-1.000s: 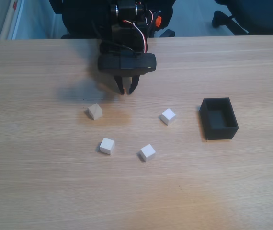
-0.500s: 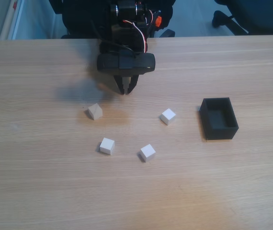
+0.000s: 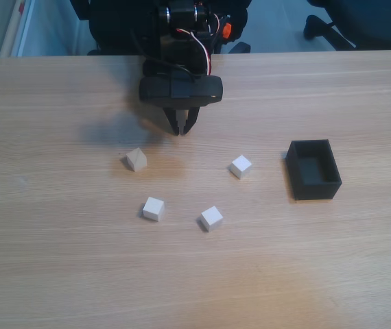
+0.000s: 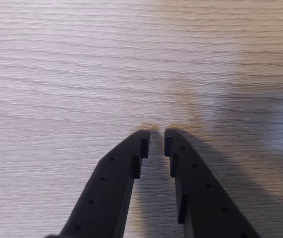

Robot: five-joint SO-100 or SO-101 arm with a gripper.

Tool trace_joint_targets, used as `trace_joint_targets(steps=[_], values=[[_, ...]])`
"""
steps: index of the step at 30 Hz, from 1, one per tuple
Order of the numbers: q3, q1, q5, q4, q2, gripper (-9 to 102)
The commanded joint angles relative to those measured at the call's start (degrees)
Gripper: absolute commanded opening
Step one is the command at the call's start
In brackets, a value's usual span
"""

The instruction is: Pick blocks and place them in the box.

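Several small white blocks lie scattered on the wooden table [image 3: 58, 274]: one tilted at the left [image 3: 136, 159], one lower left [image 3: 153, 208], one lower middle [image 3: 211, 218] and one to the right [image 3: 240, 166]. The black open-topped box [image 3: 317, 190] stands at the right and looks empty. My black gripper [image 3: 182, 129] hangs over the table behind the blocks, pointing down, apart from all of them. In the wrist view my gripper [image 4: 157, 140] has its fingertips almost together, with a thin slit and nothing between them, above bare wood.
The arm's base and cables [image 3: 188, 27] sit at the table's far edge. Dark chair parts [image 3: 346, 24] show beyond the table at the top right.
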Motion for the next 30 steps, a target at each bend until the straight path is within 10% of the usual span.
trace_joint_targets(steps=[1,30], values=[[3.6,-0.3,0.1,3.2,1.6,0],[-28.3,-16.5,3.9,-17.8,-37.0,23]])
